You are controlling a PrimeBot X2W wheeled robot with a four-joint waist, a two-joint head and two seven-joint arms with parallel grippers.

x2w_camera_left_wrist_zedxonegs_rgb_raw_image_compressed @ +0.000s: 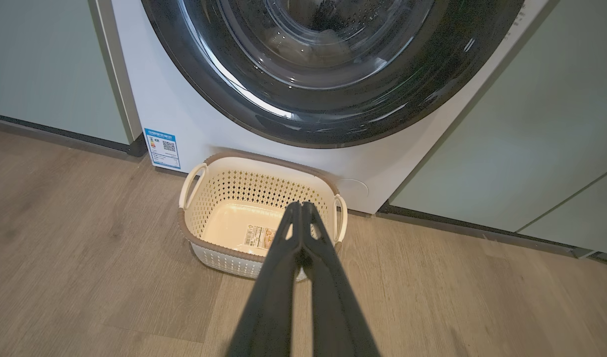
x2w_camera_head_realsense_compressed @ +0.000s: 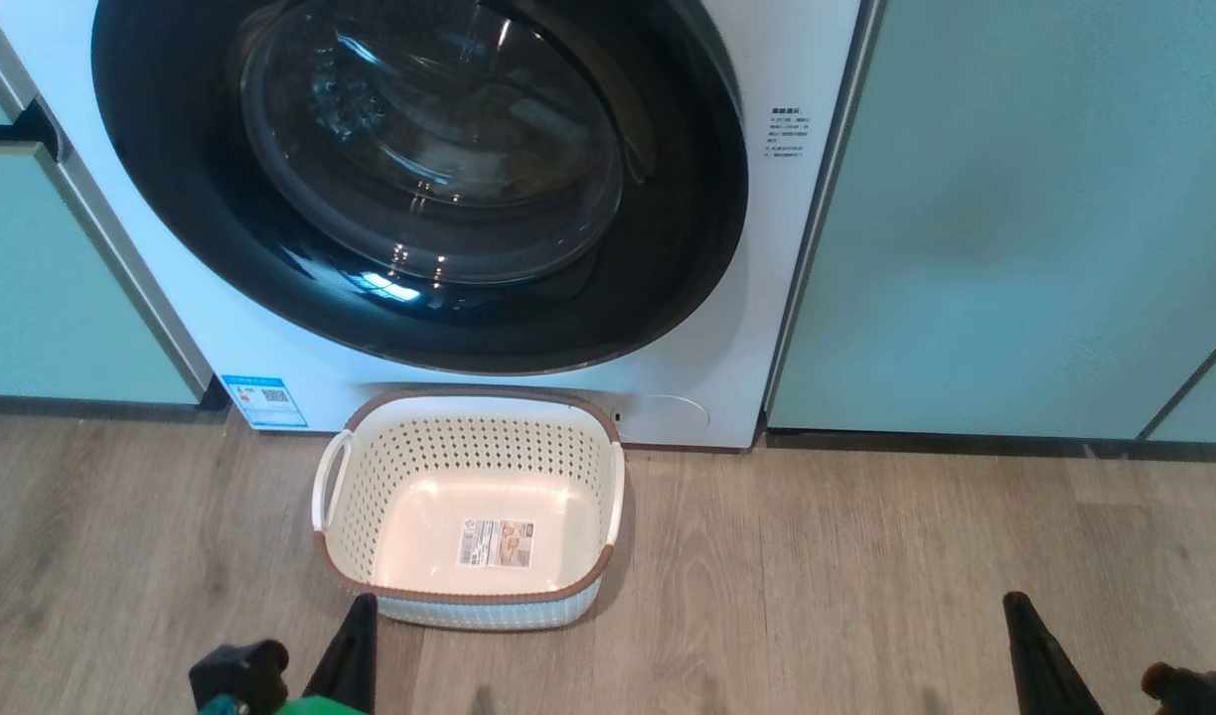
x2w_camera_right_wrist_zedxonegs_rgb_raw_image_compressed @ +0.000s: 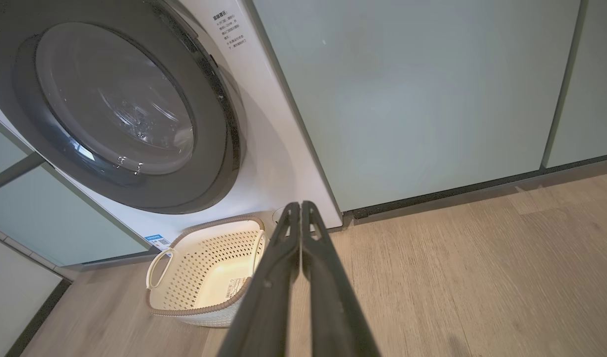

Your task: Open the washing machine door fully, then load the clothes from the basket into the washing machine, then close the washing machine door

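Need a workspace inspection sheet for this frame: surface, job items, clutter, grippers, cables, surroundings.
Surface: grey-brown wood-look plank floor.
Job's things: big white front-loading washing machine; its round glossy black door with the clear glass bowl is shut; small cream perforated plastic basket with a brown rim stands on the floor before the machine, empty but for a label sticker on its bottom.
Clutter: nothing seen.
Grippers: left gripper shut, holding nothing; right gripper shut, holding nothing.
Cables: nothing seen.
Surroundings: flat pale-green cabinet doors on both sides of the machine.

Bright even light, glare on the washing machine door (x2w_camera_head_realsense_compressed: pixel 419 179), wrist views bowed
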